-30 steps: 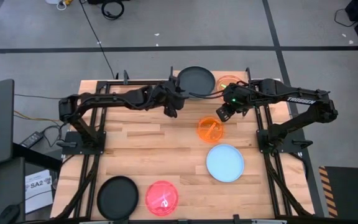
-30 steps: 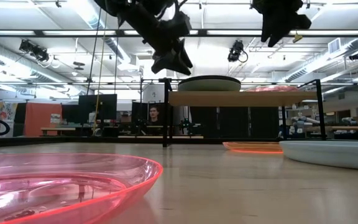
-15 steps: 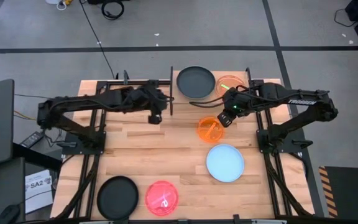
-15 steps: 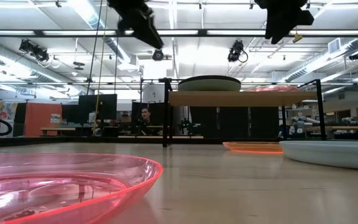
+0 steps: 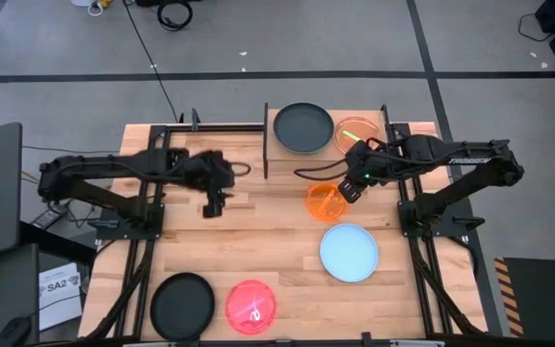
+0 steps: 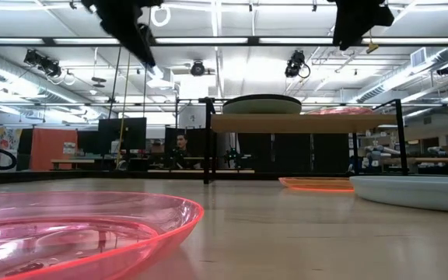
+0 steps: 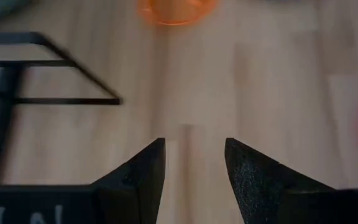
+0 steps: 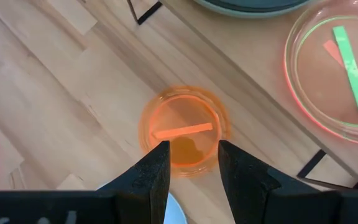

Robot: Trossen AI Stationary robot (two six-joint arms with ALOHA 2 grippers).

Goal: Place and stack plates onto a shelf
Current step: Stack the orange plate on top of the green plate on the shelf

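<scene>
The shelf [image 5: 276, 149] stands at the table's far edge. It carries a black plate [image 5: 303, 127] and a translucent pink-orange plate [image 5: 356, 130] marked with a green strip. On the table lie an orange plate [image 5: 326, 200], a light blue plate [image 5: 349, 253], a second black plate [image 5: 182, 305] and a red plate [image 5: 251, 306]. My right gripper [image 8: 191, 165] hangs open above the orange plate [image 8: 185, 134] and touches nothing. My left gripper [image 5: 212, 204] is open and empty over bare wood, left of the shelf.
The shelf's thin black legs [image 7: 42, 68] stand near my left gripper's path. Bare wood lies between the two arms and toward the table's left. In the low view the red plate [image 6: 76, 233] fills the foreground, and a person [image 6: 181, 144] sits in the room behind.
My left gripper has drawn back from the shelf's left end toward the table's left and near side, rolling as it went; it stays open and empty. My right gripper has swung a little toward the near edge, over the orange plate. No plate has moved.
</scene>
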